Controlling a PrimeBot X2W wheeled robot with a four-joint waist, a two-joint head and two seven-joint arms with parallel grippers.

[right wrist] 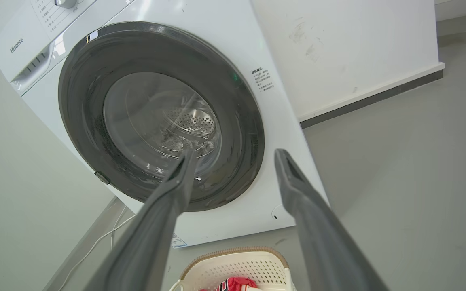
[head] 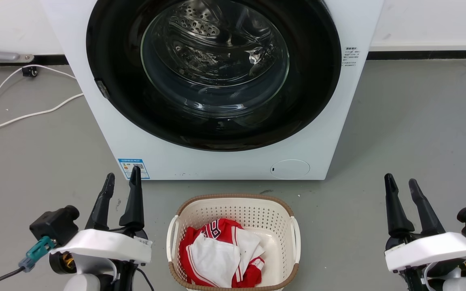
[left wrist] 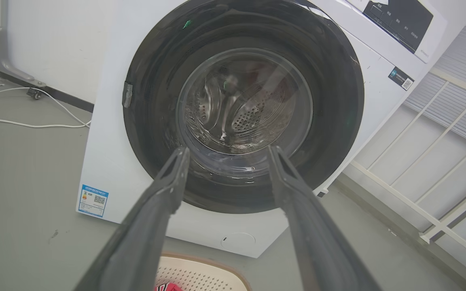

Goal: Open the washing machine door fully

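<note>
- My left gripper (head: 123, 173) hovers above the floor, its 2 fingers apart, holding nothing.
- My right gripper (head: 400, 178) has its 2 fingers apart too, also empty.
- The washing machine door (head: 213, 68) lies shut against the washing machine (head: 225, 161), ahead of both sets of fingertips, untouched.
- A cream laundry basket (head: 233, 210) holding red and white clothes (head: 221, 254) sits between my grippers.

Basket (head: 233, 213) before the washing machine door (head: 214, 72)
</note>
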